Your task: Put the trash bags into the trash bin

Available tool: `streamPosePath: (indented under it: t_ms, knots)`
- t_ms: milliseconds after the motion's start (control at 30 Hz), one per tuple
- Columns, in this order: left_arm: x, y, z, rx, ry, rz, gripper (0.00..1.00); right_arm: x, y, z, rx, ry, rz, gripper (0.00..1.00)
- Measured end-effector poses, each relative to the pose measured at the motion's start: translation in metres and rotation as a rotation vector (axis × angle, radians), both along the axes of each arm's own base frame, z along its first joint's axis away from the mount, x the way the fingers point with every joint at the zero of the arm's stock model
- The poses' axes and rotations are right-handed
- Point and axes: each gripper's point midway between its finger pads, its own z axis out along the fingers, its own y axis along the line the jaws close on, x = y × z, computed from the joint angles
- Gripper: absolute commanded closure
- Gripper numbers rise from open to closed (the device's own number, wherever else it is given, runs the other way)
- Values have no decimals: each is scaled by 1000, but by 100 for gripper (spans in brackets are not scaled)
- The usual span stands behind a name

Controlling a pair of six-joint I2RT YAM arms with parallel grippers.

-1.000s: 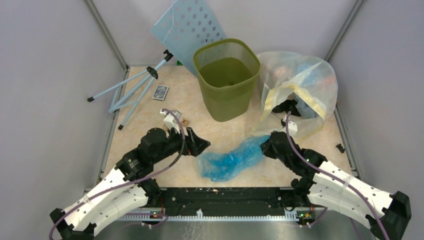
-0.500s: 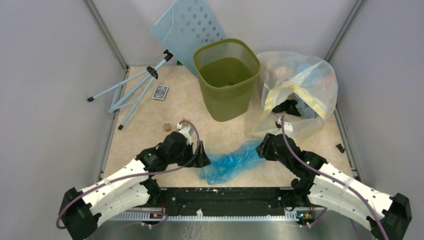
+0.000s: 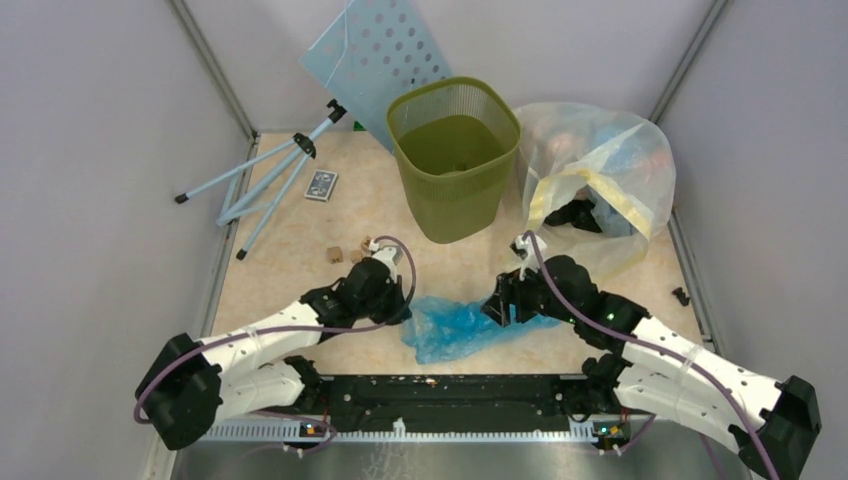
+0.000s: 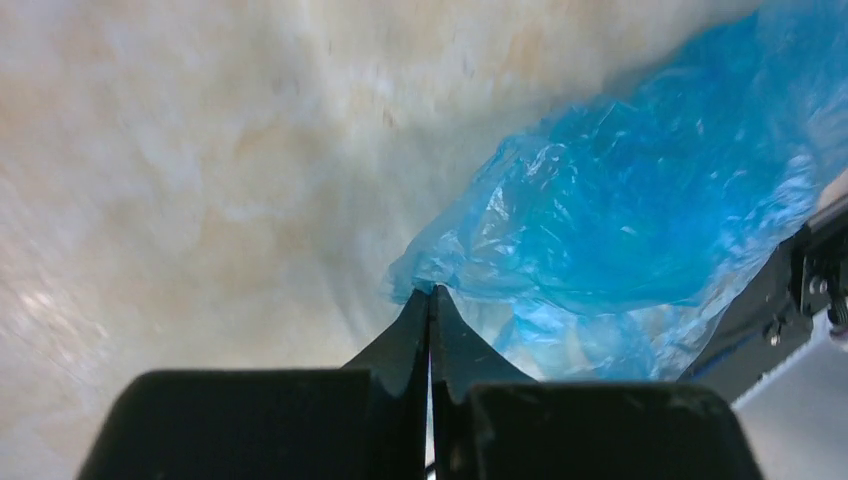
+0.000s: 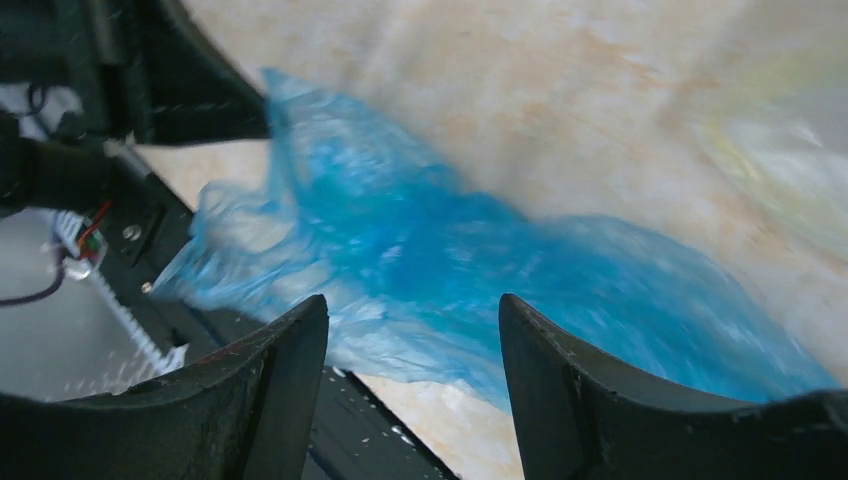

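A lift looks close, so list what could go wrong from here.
1. The left tool is shut right at the edge of the blue bag; so thin a pinch, if any, may slip.
2. The right tool is open above the film, so the bag may rise lopsided.
3. The trash bin stands well back beside the stuffed clear bag; trailing film may drape over its rim.

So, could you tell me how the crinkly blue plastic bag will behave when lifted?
The thin, crinkly light-blue plastic bag will probably be floppy: it lies crumpled flat on the beige marbled table. Being translucent film, it looks very light and may slide when nudged. A pinch would likely lift one fold, the rest trailing.
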Motion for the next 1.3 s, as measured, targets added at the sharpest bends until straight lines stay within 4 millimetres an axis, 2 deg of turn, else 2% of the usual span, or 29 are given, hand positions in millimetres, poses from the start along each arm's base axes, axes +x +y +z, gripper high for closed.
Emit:
streamPosePath:
  t_ms: [100, 233, 267, 367, 467, 600, 700, 933, 967, 1000, 1033, 1067, 1100, 1133, 1233, 1300]
  knots:
    - [23, -5, 16, 28, -87, -1, 100, -5, 22, 8, 47, -11, 125, 39]
    - [54, -21, 59, 23, -211, -17, 100, -5, 42, 15, 63, -39, 241, 32]
    - [60, -25, 72, 11, -240, -25, 100, -5, 46, 15, 60, -43, 263, 31]
    - [64, -33, 93, -18, -278, -52, 100, 0, 55, 18, 42, -66, 316, 33]
    - [57, -32, 97, -30, -272, -78, 100, 7, 62, 21, 22, -101, 351, 34]
    - [50, -31, 102, -44, -266, -92, 100, 11, 70, 21, 14, -143, 400, 27]
    - [46, -30, 103, -50, -257, -103, 100, 12, 75, 18, 0, -170, 433, 30]
    - [41, -28, 103, -45, -240, -112, 100, 10, 84, -11, -92, -177, 503, 38]
    - [40, -27, 103, -44, -239, -112, 100, 8, 85, -15, -103, -172, 516, 40]
    - [40, -26, 104, -43, -238, -111, 100, 7, 86, -19, -111, -169, 528, 47]
    - [40, -26, 105, -40, -238, -109, 100, 4, 88, -23, -122, -168, 547, 58]
    - [41, -26, 106, -39, -241, -107, 100, 2, 89, -27, -131, -167, 563, 76]
    - [41, -26, 107, -38, -243, -104, 100, 0, 90, -31, -141, -164, 581, 90]
    - [42, -26, 108, -39, -247, -101, 100, -2, 91, -35, -150, -158, 594, 100]
    - [44, -24, 111, -37, -259, -91, 100, -3, 91, -38, -162, -148, 588, 100]
    - [45, -22, 113, -32, -269, -79, 100, 5, 90, -31, -163, -165, 541, 100]
